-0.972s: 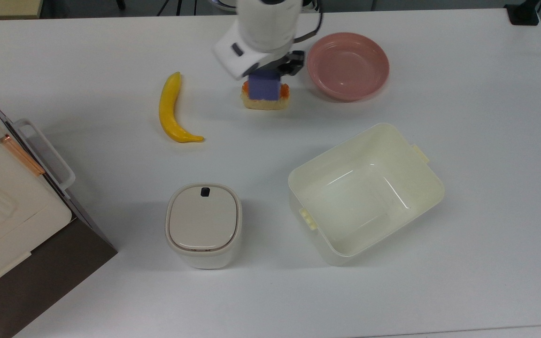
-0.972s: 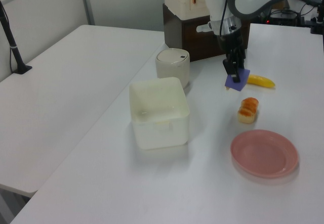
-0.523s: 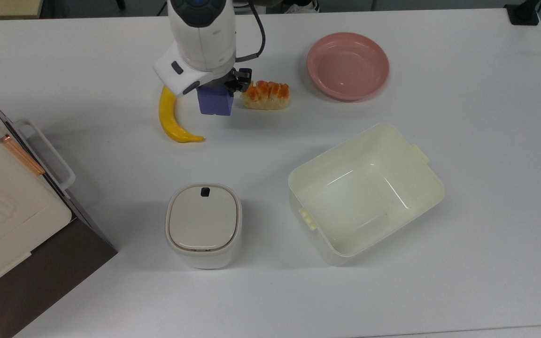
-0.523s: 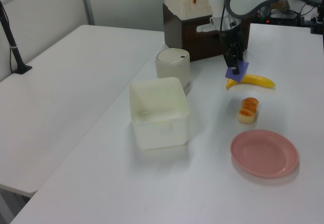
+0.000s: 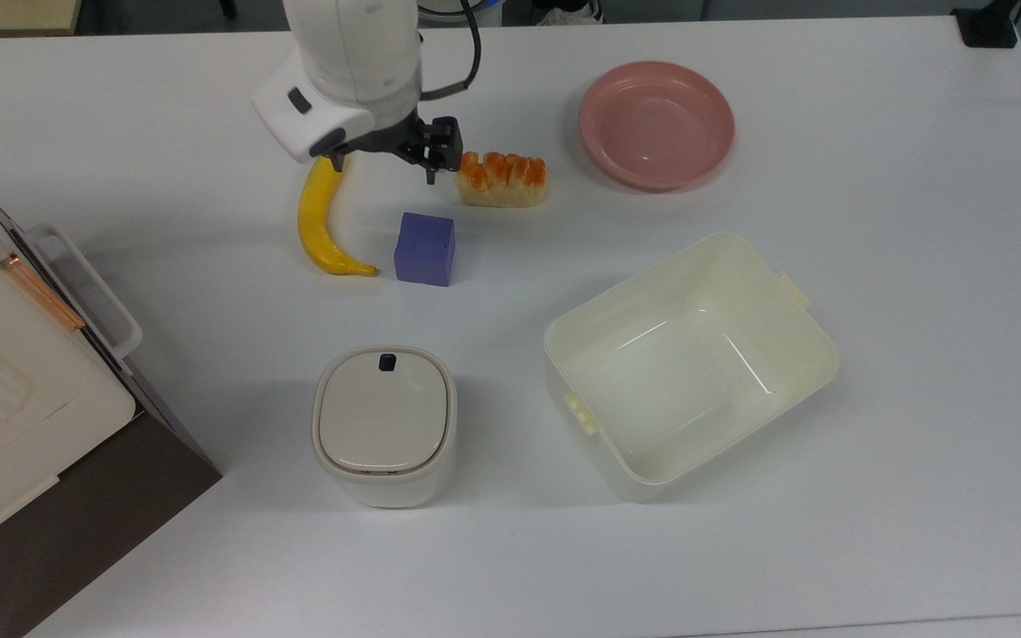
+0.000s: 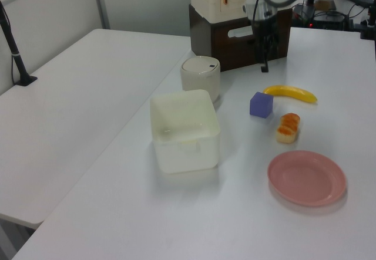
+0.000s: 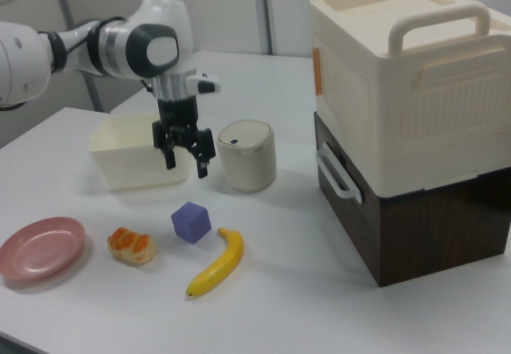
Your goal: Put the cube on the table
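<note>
Fingers of my gripper (image 7: 184, 157) are spread and hold nothing, hanging above the table (image 5: 874, 221). Below me and toward the top view's bottom edge, the cube (image 5: 424, 249) sits flat on the white surface, apart from my fingertips, just beside the banana (image 5: 320, 217) and near the bread piece (image 5: 503, 180). I judge the placing done; only a straight lift away remains.

The table (image 5: 874, 461) is smooth matt white. The cube (image 5: 424, 249) looks matt purple-blue, perhaps foam. The tub (image 5: 816, 341) is glossy cream plastic, the plate (image 5: 658, 124) smooth pink plastic, and the banana (image 5: 320, 219) has a slight waxy sheen.
</note>
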{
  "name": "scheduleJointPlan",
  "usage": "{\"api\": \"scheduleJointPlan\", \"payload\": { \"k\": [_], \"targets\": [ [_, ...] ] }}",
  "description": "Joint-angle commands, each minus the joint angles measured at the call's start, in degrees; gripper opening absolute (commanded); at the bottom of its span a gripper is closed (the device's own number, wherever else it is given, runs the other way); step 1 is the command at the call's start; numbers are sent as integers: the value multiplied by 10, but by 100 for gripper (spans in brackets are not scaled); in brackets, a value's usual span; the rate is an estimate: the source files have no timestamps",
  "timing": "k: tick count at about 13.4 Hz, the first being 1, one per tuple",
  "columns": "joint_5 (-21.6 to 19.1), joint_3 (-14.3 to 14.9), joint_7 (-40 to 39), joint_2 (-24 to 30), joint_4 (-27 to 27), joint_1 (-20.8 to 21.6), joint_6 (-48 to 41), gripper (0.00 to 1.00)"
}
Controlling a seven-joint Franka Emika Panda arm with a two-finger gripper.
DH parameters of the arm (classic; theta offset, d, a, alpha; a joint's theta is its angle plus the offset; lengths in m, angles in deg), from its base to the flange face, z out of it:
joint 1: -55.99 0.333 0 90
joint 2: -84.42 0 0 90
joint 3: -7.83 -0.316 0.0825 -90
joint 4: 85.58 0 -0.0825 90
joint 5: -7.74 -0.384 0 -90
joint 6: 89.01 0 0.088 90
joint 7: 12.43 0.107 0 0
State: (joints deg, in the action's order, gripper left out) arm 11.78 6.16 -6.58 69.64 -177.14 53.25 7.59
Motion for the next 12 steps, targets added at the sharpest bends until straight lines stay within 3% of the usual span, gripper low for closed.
{"api": "scheduleJointPlan", "payload": {
  "k": [1,5,8,12],
  "targets": [
    [9,2,-3,33,23,4,-5,100],
    [8,-1,30,83,23,12,-3,100],
    [6,14,53,115,21,39,-11,100],
    [1,12,50,126,21,41,-35,100]
  ]
}}
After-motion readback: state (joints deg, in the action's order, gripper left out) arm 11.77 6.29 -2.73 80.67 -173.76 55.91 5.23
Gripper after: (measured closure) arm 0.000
